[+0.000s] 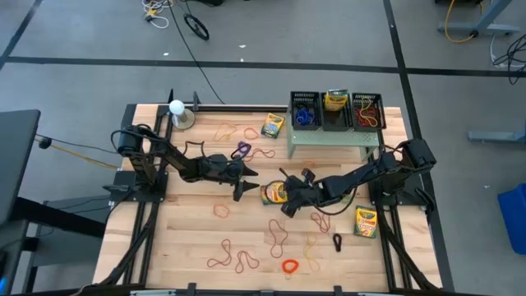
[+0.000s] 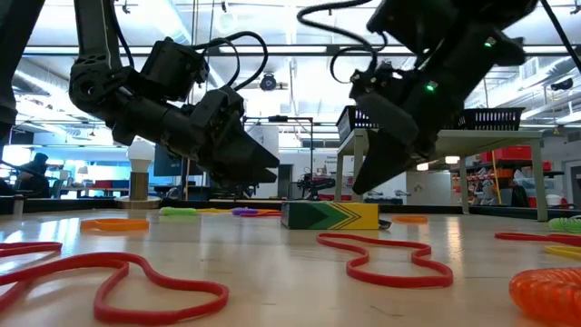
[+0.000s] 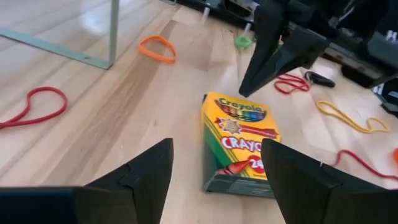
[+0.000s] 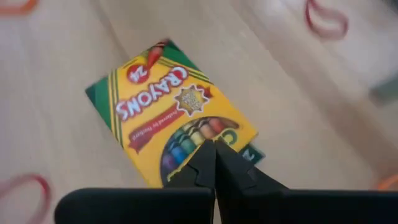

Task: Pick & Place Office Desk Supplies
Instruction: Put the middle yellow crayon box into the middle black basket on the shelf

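A yellow-and-green crayon box lies flat on the wooden table near its middle, label up. My left gripper is open and hangs a little above the table on the box's left side. The box's near end shows between its spread fingers, untouched. My right gripper is shut and points steeply down over the box's other end. In the low view its tip hangs just clear of the box top. Rubber-band loops lie scattered on the table.
A pale green stand at the far edge carries three black baskets. Two more crayon boxes lie on the table. A white ball on a base stands far left. There are also a purple ring, an orange coil and a black item.
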Controlling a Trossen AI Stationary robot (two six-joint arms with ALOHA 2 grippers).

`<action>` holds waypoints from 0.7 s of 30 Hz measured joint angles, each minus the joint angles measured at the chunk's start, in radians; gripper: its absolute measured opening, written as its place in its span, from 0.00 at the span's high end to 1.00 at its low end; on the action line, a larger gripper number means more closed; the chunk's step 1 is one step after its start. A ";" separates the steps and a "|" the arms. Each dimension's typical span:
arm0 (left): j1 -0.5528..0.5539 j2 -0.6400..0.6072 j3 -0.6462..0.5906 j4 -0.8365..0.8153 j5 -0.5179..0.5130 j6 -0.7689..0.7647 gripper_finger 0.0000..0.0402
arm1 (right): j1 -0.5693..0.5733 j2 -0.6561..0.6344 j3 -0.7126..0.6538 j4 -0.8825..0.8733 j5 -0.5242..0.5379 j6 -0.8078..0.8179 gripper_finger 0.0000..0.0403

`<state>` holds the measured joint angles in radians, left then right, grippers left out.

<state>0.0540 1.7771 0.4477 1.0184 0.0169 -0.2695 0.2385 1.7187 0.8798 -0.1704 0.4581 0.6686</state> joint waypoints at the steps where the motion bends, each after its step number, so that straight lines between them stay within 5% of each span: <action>1: 0.000 0.000 0.000 0.001 -0.001 0.000 0.37 | -0.011 0.000 0.013 -0.029 -0.024 0.068 0.97; 8: 0.000 0.000 0.000 0.001 0.011 0.004 0.38 | -0.080 -0.009 0.054 -0.128 -0.220 0.402 0.71; 13: 0.000 0.000 0.000 0.001 0.039 0.005 0.38 | -0.098 -0.007 0.021 -0.092 -0.256 0.461 0.54; 17: 0.000 0.000 0.000 0.001 0.039 0.010 0.38 | -0.099 0.009 0.003 -0.002 -0.278 0.469 0.55; 21: 0.000 0.000 0.000 0.001 0.039 0.010 0.38 | -0.107 0.030 0.000 0.015 -0.279 0.450 0.67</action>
<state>0.0540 1.7771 0.4477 1.0195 0.0559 -0.2596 0.1315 1.7489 0.8795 -0.1551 0.1788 1.1184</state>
